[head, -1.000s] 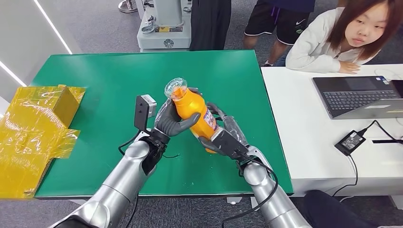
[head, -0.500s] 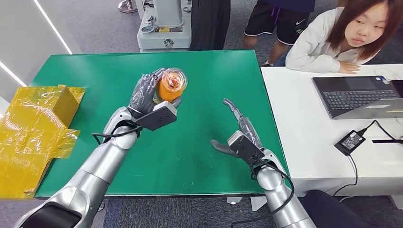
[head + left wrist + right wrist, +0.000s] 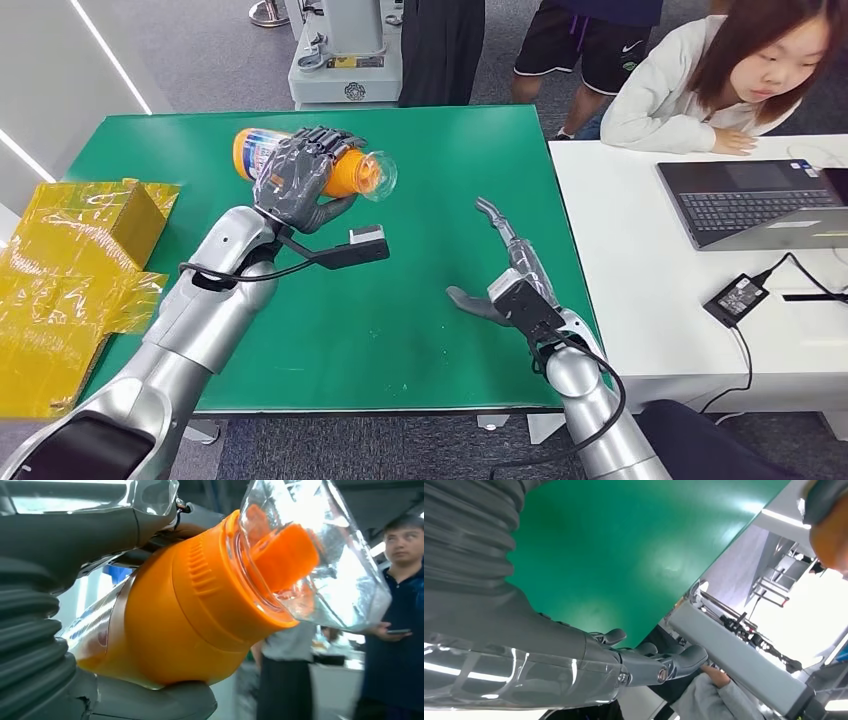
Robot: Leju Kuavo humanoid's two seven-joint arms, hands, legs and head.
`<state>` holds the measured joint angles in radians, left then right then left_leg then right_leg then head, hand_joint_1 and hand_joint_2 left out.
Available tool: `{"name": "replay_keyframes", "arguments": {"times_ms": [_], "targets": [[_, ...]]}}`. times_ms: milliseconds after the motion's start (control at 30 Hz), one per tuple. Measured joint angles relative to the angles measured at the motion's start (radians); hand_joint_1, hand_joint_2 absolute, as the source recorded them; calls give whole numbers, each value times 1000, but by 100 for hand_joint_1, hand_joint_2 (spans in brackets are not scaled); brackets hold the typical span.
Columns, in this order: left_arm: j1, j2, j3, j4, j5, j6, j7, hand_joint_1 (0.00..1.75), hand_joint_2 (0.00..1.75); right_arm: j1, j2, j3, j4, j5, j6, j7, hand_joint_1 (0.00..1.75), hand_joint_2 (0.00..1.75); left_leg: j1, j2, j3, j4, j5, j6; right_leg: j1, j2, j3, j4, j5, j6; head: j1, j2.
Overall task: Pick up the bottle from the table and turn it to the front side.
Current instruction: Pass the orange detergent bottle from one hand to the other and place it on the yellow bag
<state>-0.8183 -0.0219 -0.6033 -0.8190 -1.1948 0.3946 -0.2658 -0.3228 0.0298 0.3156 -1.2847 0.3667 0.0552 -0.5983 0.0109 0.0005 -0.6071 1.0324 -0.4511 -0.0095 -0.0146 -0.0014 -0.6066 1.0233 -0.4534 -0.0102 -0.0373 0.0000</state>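
An orange bottle (image 3: pixel 345 172) with a clear cap lies sideways in the air over the far left part of the green table (image 3: pixel 420 330), cap pointing right. My left hand (image 3: pixel 295 180) grips its body from above, fingers wrapped over the label. Close up in the left wrist view, the bottle (image 3: pixel 190 615) fills the space between thumb and fingers, its clear cap (image 3: pixel 320 555) jutting out. My right hand (image 3: pixel 505 275) is open above the table's right part, fingers stretched, holding nothing; in the right wrist view its fingers (image 3: pixel 654 662) reach out over the green surface.
A crumpled yellow wrapped box (image 3: pixel 80 270) sits on the table's left end. A white desk (image 3: pixel 660 290) with a laptop (image 3: pixel 745 200) and a power adapter (image 3: pixel 737 297) adjoins on the right, where a person (image 3: pixel 700 90) leans. Others stand behind the table.
My left hand took the bottle from both hands, carried it left and away, and tipped it onto its side. My right hand let go and stays open at the right.
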Motion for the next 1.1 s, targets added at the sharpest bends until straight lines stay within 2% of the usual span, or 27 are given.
{"name": "replay_keyframes", "arguments": {"times_ms": [233,467,700,933,1033,1100], "targets": [[-36,37,-12,18,-139,14,31,175,175,30,-18,-1,-51,-11,-5,4,0,175,0,0,0,0,0,0,0,0,0,0,0,0,0,0],[-62,86,-50,46,-359,38,142,175,175,38,-27,-2,-60,-20,0,-4,0,175,0,0,0,0,0,0,0,0,0,0,0,0,0,0],[-117,144,-152,109,-367,37,226,175,175,61,-34,-18,-78,-32,-3,-9,0,175,0,0,0,0,0,0,0,1,0,0,0,0,0,0],[-155,195,-180,156,-366,21,215,175,175,96,-51,-37,-109,-47,-10,-12,0,175,0,1,0,0,0,0,0,1,0,0,0,0,0,0],[-156,235,-179,157,-365,11,205,175,175,103,-58,-47,-114,-64,-9,-19,0,175,0,3,0,-1,0,0,0,3,0,1,0,0,0,0],[-150,277,-175,154,-366,14,204,175,175,104,-61,-50,-112,-72,-6,-30,0,175,0,4,0,-1,0,0,0,4,-1,1,0,0,0,0]]}}
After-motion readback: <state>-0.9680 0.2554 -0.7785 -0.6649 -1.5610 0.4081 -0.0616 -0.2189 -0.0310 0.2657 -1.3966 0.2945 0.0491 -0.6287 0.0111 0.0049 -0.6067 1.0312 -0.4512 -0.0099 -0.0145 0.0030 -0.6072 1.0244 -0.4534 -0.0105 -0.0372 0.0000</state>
